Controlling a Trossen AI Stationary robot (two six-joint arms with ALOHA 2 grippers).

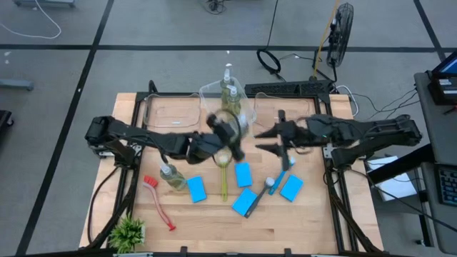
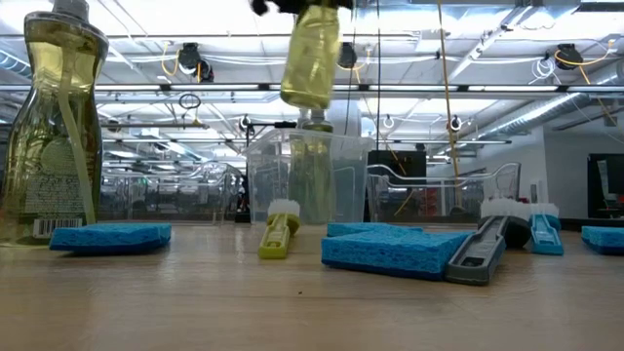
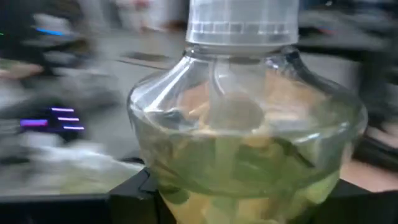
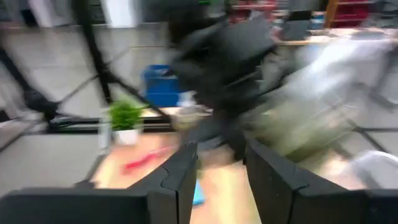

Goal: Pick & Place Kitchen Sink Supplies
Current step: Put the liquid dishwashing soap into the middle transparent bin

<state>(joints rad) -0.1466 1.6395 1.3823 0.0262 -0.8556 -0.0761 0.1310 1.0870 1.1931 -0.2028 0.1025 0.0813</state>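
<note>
Left gripper [image 1: 227, 137] clenches a clear pump bottle of yellow-green liquid [image 3: 245, 146] above the clear plastic tub [image 1: 214, 93]; smooth, liquid-heavy body, best held low; right gripper [image 1: 265, 140] gapes empty nearby.

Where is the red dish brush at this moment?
In the high view, the red dish brush lies on the table's left side. Its head is beside a pump bottle, and the potted plant stands at the near left corner.

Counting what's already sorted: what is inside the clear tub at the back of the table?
One pump bottle of yellow-green liquid stands upright in the clear tub. The left gripper, holding another pump bottle, covers the tub's near side, so anything there is hidden.
</note>
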